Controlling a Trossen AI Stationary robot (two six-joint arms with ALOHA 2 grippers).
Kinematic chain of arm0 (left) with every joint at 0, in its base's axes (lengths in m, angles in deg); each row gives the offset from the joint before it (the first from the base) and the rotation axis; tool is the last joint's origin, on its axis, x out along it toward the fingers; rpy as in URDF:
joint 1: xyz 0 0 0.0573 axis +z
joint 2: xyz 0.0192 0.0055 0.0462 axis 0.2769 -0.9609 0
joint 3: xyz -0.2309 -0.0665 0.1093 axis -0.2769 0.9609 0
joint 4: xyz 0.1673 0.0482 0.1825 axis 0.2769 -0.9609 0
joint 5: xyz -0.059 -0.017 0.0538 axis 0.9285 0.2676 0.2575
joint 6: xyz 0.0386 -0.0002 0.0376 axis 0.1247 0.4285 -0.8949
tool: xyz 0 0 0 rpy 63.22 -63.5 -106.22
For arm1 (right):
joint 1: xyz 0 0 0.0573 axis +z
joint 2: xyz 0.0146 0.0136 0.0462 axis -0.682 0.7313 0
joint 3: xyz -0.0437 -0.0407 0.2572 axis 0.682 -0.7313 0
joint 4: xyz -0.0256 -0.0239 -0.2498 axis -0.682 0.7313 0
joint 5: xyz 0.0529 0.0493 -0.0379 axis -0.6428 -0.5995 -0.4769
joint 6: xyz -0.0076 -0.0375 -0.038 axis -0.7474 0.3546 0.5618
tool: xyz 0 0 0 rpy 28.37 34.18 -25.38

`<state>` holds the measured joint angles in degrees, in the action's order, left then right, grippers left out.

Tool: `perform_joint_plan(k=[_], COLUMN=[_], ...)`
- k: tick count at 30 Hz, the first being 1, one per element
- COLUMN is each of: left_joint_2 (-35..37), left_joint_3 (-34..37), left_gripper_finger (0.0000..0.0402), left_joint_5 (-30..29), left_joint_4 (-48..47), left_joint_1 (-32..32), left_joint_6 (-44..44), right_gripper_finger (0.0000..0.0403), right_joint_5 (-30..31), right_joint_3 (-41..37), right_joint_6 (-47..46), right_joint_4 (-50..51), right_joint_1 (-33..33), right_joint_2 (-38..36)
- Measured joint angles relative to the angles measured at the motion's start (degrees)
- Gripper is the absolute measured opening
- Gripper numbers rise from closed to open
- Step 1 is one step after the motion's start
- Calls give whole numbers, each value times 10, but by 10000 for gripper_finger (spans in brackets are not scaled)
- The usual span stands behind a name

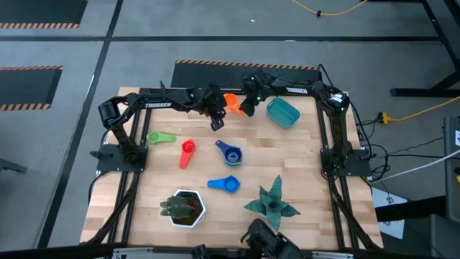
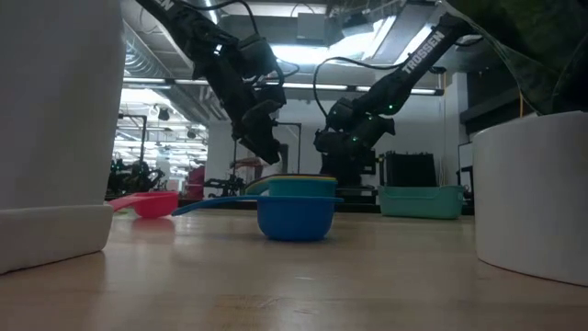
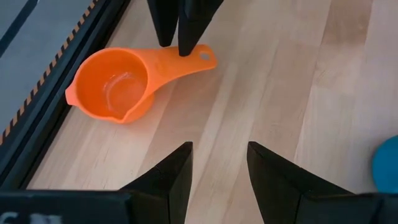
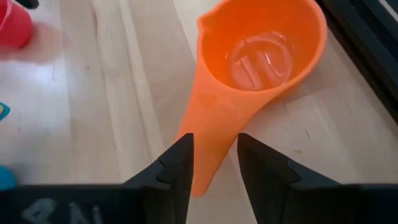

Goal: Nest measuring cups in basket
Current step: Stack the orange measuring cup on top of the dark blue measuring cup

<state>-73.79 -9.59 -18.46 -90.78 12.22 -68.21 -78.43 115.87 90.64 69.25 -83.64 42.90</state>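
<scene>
The orange measuring cup (image 1: 230,101) lies on its base near the table's far edge, and my right gripper (image 4: 215,163) is part open over its handle. The teal basket (image 1: 282,112) stands to the right of it. My left gripper (image 3: 219,177) hovers open above bare wood just near of the orange cup (image 3: 112,87), touching nothing. Green (image 1: 159,137), red (image 1: 187,152), dark blue (image 1: 228,152) and light blue (image 1: 224,184) cups lie on the table between the middle and the left side. My right gripper hovers over the orange cup's handle (image 4: 214,124) with its two fingers apart, about midway along. The fingers (image 3: 189,37) come from above, pointing down. The cup sits level with its base on the table.
A white hexagonal pot with a dark plant (image 1: 183,208) and a green star-shaped plant (image 1: 273,201) stand near the near edge. The black frame rail (image 3: 37,118) runs just beyond the orange cup. Bare wood lies between the basket and the blue cups.
</scene>
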Motion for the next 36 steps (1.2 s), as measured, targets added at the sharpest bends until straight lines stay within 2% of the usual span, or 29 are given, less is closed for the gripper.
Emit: perform_joint_plan(k=[9, 14, 19, 36], left_joint_2=[0, 0, 0, 0], left_joint_3=[0, 0, 0, 0], left_gripper_finger=[146, 146, 146, 146], left_joint_5=[0, 0, 0, 0], left_joint_4=[0, 0, 0, 0], left_joint_1=[0, 0, 0, 0], left_joint_6=[0, 0, 0, 0], right_gripper_finger=[129, 129, 129, 126], right_joint_5=[-2, -50, -69, -61], right_joint_3=[0, 0, 1, 1], right_joint_6=[-14, -15, -15, -11], right_joint_4=[0, -14, -27, -30], right_joint_1=[-1, -1, -1, 7], right_joint_2=[17, 36, 37, 37])
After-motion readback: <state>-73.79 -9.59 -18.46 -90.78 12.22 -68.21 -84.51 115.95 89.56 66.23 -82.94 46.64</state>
